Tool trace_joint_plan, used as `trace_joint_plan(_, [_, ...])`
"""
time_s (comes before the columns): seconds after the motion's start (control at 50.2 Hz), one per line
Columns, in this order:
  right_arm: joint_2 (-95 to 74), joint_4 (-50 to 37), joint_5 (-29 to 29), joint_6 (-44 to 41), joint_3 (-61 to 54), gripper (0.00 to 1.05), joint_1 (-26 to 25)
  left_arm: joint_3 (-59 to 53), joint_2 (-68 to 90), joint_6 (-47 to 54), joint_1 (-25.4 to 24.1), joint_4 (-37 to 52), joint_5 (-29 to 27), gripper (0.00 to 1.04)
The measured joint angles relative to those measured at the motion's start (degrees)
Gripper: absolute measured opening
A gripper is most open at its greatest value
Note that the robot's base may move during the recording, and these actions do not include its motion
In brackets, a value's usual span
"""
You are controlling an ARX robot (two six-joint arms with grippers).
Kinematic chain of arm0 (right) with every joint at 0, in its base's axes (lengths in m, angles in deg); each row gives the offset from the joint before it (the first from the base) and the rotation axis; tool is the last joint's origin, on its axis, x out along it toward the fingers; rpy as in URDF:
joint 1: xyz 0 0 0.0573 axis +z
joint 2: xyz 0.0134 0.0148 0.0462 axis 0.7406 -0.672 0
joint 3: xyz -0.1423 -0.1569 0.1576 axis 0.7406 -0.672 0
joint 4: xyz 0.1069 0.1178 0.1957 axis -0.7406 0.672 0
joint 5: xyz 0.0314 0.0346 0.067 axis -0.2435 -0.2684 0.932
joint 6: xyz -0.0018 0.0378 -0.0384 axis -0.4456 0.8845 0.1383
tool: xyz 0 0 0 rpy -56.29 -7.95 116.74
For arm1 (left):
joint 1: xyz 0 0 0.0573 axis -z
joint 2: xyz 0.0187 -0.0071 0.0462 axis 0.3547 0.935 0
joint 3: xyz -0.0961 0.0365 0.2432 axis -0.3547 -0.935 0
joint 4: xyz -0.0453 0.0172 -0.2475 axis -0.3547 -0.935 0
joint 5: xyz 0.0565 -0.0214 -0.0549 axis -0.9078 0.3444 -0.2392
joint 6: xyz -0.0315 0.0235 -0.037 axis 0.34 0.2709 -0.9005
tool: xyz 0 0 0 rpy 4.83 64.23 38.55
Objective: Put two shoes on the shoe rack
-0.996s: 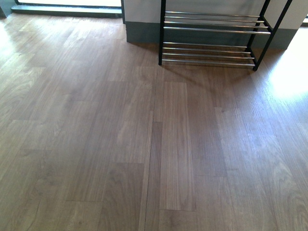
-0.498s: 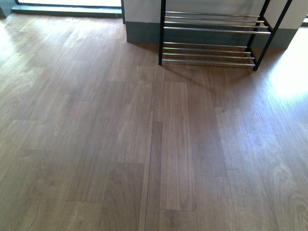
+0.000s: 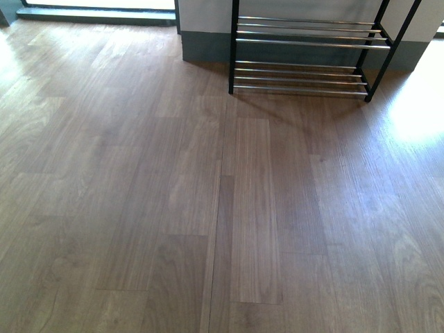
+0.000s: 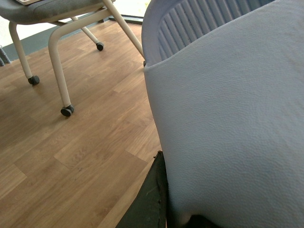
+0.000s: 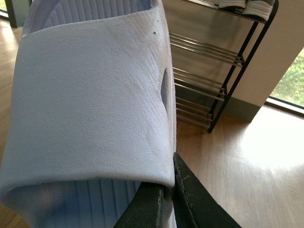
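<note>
Neither arm appears in the front view. The shoe rack [image 3: 305,43], with black side frames and chrome bars, stands against the far wall, and the two shelves seen here are bare. In the left wrist view, my left gripper [image 4: 164,164] is shut on the strap of a white slide sandal [image 4: 228,118], which fills most of that view. Only one dark finger [image 4: 151,199] shows. In the right wrist view, my right gripper [image 5: 169,183] is shut on the strap edge of the other white slide sandal [image 5: 90,95], held in the air with the shoe rack [image 5: 213,54] beyond it.
A chair [image 4: 56,57] with white legs on castors and a grey seat stands on the wood floor near the left sandal. A pair of shoes [image 5: 247,5] with white soles rests on an upper rack shelf. A sunlit window lies to the rack's right.
</note>
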Motion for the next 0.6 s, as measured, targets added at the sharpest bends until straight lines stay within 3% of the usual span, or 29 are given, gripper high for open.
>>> trace_joint_plan(0.598, [0.00,0.00,0.00,-0.02,0.00,0.02,0.00,-0.02,0.00,0.02,0.00,0.09,-0.02,0.02])
